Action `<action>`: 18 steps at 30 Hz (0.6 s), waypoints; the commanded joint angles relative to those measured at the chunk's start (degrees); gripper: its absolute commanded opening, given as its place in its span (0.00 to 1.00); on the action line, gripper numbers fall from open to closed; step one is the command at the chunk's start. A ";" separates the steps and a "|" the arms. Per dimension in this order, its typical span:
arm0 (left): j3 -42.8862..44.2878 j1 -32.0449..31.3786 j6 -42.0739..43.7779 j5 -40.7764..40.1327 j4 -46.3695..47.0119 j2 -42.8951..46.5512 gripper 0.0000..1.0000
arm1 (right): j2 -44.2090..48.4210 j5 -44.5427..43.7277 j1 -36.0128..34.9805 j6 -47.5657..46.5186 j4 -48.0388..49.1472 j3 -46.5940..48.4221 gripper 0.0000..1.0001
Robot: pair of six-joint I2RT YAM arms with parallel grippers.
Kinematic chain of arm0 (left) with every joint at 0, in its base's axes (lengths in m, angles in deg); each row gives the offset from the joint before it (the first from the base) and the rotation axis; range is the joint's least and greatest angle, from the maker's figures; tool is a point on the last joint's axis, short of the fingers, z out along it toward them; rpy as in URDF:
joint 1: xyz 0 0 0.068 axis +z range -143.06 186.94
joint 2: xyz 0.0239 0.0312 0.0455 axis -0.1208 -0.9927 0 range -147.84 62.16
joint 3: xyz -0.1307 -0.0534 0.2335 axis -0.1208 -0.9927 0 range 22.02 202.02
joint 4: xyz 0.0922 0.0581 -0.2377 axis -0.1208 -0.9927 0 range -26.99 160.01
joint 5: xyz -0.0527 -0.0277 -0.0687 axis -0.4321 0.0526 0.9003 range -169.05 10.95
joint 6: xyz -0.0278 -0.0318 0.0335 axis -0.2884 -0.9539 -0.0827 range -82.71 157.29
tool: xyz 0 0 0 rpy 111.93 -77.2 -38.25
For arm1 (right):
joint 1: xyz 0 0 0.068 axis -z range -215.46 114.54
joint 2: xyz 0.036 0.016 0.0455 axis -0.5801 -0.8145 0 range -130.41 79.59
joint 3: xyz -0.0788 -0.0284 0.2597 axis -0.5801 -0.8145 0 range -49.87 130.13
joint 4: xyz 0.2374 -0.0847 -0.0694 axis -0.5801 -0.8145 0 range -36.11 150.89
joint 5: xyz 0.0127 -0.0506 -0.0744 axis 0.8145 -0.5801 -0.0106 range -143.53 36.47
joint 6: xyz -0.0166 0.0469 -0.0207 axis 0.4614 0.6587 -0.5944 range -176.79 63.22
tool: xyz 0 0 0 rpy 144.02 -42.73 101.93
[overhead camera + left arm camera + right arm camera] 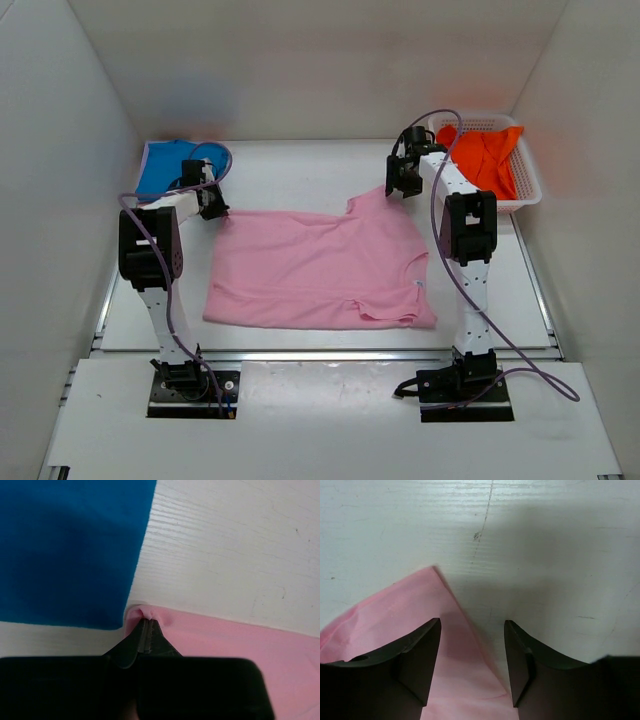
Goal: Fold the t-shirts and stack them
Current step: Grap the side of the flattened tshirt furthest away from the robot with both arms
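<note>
Pink t-shirt (320, 270), thin limp cotton, lies spread on the desk (300, 170) between the arms. It will likely sag and slide rather than hold shape, so corners and hems are the best holds. The left end effector (146, 630) is pinched together on its far left corner, just beside the blue t-shirt (65, 545). The right end effector (472, 626) stands wide apart over the far right corner, seemingly not touching it. The orange t-shirt (485, 155) sits in the basket (533, 185).
</note>
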 commanded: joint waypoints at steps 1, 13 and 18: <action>-0.83 0.57 -0.04 0.33 0.35 3.55 0.00 | -1.15 -1.37 -0.73 -0.99 -4.53 1.42 0.51; -0.75 0.57 -0.74 1.03 0.88 3.28 0.00 | -6.24 1.79 -2.58 -2.31 -9.28 8.18 0.00; 2.85 0.66 -0.48 2.79 -0.87 2.05 0.00 | -6.07 2.05 -2.32 -2.40 -10.16 10.91 0.00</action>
